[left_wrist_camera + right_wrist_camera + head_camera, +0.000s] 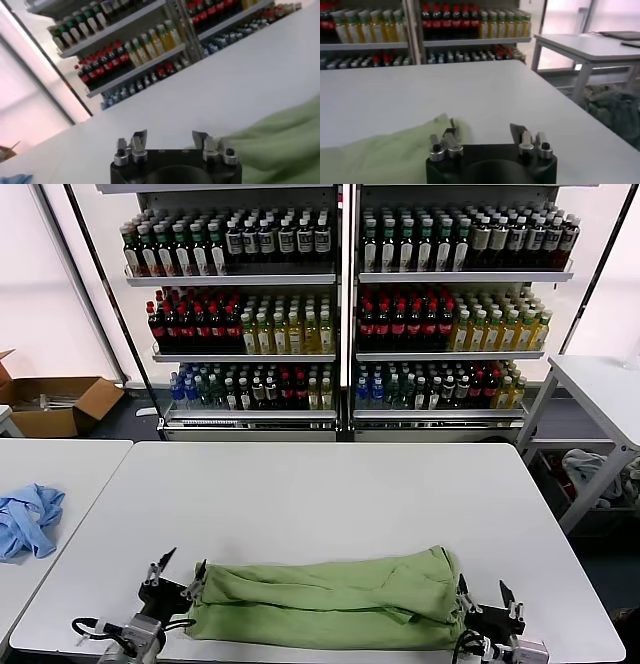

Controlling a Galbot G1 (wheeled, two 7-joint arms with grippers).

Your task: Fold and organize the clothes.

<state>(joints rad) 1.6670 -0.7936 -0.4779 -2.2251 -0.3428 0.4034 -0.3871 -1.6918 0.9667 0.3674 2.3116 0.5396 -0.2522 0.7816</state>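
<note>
A green T-shirt [325, 601] lies folded into a long band at the white bench's [320, 494] near edge; left end effector [178, 573] and right end effector [487, 599] stand spread, empty, at its ends; next likely calls for regripping to fold crosswise.

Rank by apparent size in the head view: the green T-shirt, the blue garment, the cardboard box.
1. Green T-shirt, clearly largest.
2. Cardboard box.
3. Blue garment, cut by the frame edge.
Box and garment look close; the box sits farther away, so their order is unsure.
</note>
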